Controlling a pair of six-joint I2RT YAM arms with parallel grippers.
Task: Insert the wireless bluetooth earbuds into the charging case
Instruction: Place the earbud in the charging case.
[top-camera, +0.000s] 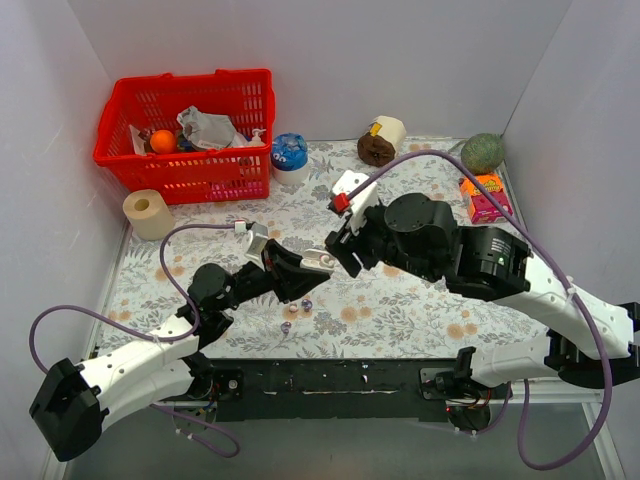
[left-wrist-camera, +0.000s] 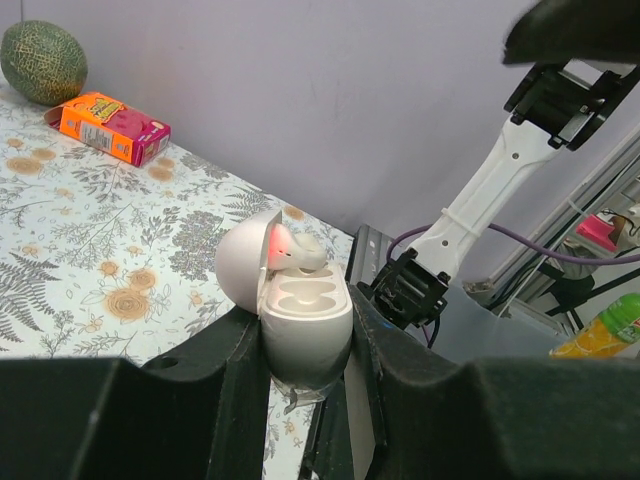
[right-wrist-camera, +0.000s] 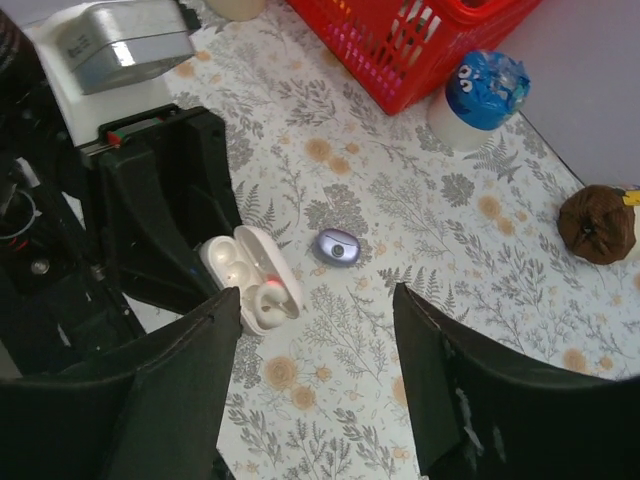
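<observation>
My left gripper (top-camera: 305, 268) is shut on the charging case (left-wrist-camera: 305, 330), a glossy white oval held upright above the table with its lid open to the left. One whitish earbud (left-wrist-camera: 295, 252) sits at the far socket with a red glow beside it. The near socket (left-wrist-camera: 305, 293) is bare. The case (right-wrist-camera: 250, 278) and that earbud (right-wrist-camera: 268, 300) also show in the right wrist view. My right gripper (right-wrist-camera: 315, 330) is open and empty just above and beside the case. A tiny purplish bit (top-camera: 286, 326) lies on the table; I cannot tell whether it is the other earbud.
A round silver-blue disc (right-wrist-camera: 336, 247) lies on the flowered cloth near the case. A red basket (top-camera: 190, 135), a blue-capped tub (top-camera: 290, 155), a paper roll (top-camera: 148, 213), a brown item (top-camera: 380, 145), a green melon (top-camera: 483, 152) and an orange box (top-camera: 484, 197) stand at the back.
</observation>
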